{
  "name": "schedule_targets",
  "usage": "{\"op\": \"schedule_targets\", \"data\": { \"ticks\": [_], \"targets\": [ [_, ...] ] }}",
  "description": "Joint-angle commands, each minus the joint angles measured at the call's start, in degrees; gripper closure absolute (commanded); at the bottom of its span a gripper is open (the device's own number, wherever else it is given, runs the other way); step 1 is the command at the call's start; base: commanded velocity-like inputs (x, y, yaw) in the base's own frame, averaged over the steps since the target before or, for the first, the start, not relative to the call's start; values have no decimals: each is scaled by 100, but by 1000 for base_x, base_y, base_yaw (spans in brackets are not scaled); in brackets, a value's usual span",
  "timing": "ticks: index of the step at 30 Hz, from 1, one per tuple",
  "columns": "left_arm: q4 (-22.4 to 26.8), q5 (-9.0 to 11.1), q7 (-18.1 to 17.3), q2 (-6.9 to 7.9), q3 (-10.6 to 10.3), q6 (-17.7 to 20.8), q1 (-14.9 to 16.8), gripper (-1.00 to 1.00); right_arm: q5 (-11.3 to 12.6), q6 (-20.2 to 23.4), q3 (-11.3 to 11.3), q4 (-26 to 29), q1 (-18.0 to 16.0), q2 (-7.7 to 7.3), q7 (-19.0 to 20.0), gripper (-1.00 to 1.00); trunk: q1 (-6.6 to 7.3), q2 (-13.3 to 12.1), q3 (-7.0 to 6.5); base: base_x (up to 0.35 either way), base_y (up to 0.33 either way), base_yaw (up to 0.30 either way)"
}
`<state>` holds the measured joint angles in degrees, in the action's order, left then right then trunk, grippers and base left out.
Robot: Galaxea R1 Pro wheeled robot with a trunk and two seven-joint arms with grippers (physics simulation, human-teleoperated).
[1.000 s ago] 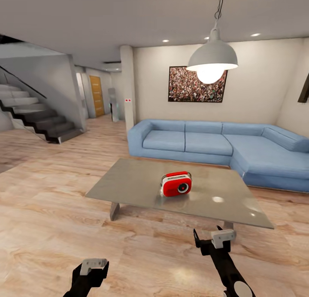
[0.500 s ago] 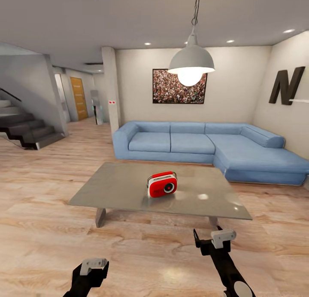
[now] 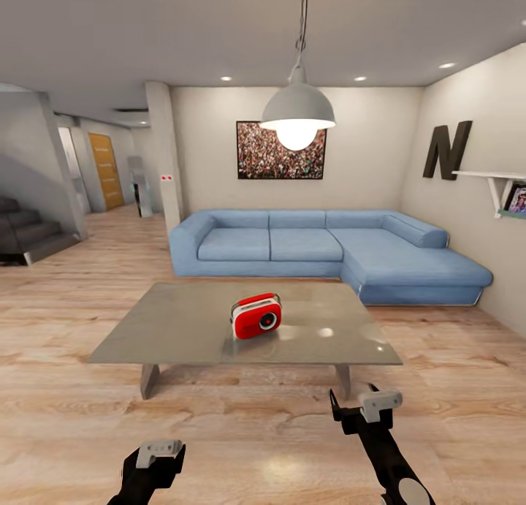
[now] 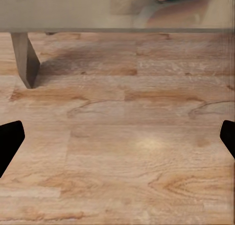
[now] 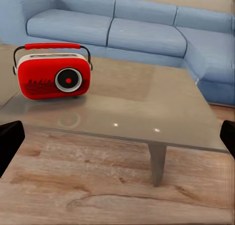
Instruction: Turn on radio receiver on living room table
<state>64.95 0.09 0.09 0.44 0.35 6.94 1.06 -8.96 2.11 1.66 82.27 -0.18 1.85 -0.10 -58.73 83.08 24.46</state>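
A low rectangular worktop (image 3: 183,329) with a glossy grey top stands on a light wood plank floor (image 3: 73,417), resting on short grey slab legs. A small red radio receiver (image 3: 256,316) with white sides and a thin wire handle sits upright near the middle of the worktop, its round dial facing the camera. Its red shape and ceiling lights reflect in the glossy surface. A blue L-shaped sofa (image 3: 329,245) stands on the floor behind the worktop.

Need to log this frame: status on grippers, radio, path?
Left gripper and right gripper open, empty, short of the table. Radio receiver upright mid-table, untouched. Nothing between right gripper and radio.
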Motion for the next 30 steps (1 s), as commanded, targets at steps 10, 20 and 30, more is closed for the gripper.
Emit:
{"op": "schedule_targets", "data": {
  "ticks": [10, 20, 30],
  "targets": [
    [0, 0, 0, 3, 0, 0, 0, -100, 0, 0, -8, 0, 0, 0, 1, -100, 0, 0, -50, 0, 0, -198],
    [0, 0, 0, 0, 0, 0, 0, -100, 0, 0, -7, 0, 0, 0, -14, -100, 0, 0, -87, 0, 0, -144],
    [0, 0, 0, 0, 0, 0, 0, -100, 0, 0, 0, -8, 0, 6, -19, -100, 0, 0, -85, 0, 0, 35]
  ]
}}
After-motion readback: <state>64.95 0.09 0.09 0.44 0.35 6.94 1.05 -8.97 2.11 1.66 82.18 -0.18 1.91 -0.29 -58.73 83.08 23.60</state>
